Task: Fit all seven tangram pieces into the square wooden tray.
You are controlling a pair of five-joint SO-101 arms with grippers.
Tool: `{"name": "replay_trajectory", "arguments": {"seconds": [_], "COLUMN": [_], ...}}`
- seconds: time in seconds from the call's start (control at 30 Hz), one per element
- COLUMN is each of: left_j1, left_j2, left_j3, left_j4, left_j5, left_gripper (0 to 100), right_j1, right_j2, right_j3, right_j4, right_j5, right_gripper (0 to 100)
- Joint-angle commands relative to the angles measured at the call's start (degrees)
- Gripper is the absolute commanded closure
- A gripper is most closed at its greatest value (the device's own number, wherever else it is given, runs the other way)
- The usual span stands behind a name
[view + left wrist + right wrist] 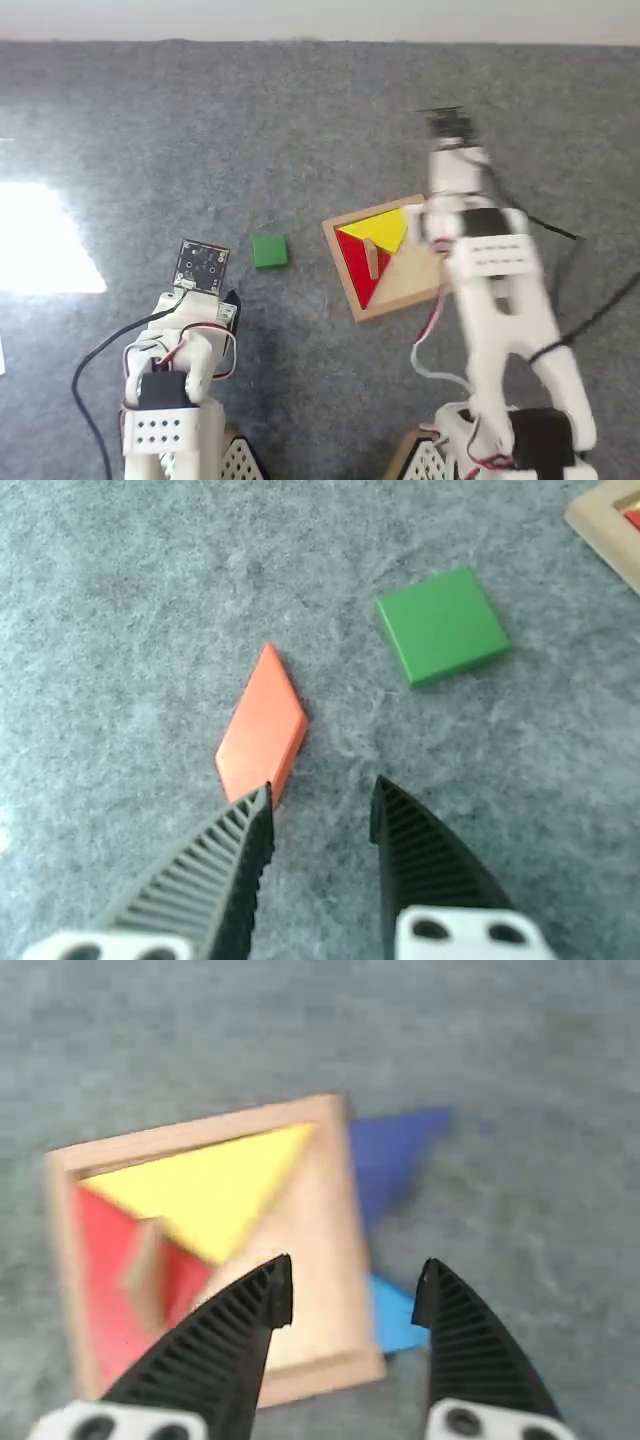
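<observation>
Grey felt table (300, 120), fuzzy nap. Square wooden tray (385, 300) of pale, smooth-edged timber sits skewed beside the right arm. Inside it a flat yellow triangle (205, 1185) meets a red triangle (105, 1260), with a small tan wooden piece (148, 1275) over the red one; its shape is unclear. The rest of the tray floor is bare wood. Right gripper (352, 1285) hangs above the tray's edge with ribbed black jaws apart and nothing between them. Outside the rim on the felt are a dark blue piece (390, 1155) just beside the wall and a lighter blue piece (395, 1315) near the corner, partly hidden. Left gripper (320, 815) is low over the felt, jaws spread — one tip at the end of an orange parallelogram (262, 728). A matte green square (441, 626) lies near, apart from it, between parallelogram and tray.
</observation>
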Motion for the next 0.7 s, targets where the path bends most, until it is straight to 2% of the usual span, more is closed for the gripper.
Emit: {"name": "replay_trajectory", "arguments": {"seconds": [0.0,0.07,0.23,0.3,0.43,0.67], "left_j1": [-0.4,-0.4,-0.4,-0.4,-0.4,-0.4], "left_j2": [-1.0,-1.0,-1.0,-1.0,-1.0,-1.0], "left_j3": [-0.5,-0.5,-0.5,-0.5,-0.5,-0.5], "left_j4": [0.0,0.0,0.0,0.0,0.0,0.0], "left_j5": [-0.7,-0.7,-0.7,-0.7,-0.7,-0.7], "left_gripper": [85,85,85,85,85,85], "right_j1": [8.7,9.0,8.9,8.9,9.8,9.9], "right_j2": [-1.2,1.3,8.3,10.8,16.8,26.9], "right_j3": [0.1,0.0,-0.8,-2.9,-10.8,-15.7], "right_j4": [1.0,2.1,2.5,1.6,3.7,3.6], "right_j5": [8.1,15.4,20.0,19.3,14.6,14.3], "right_gripper": [79.7,79.7,72.7,70.5,73.5,73.9]}}
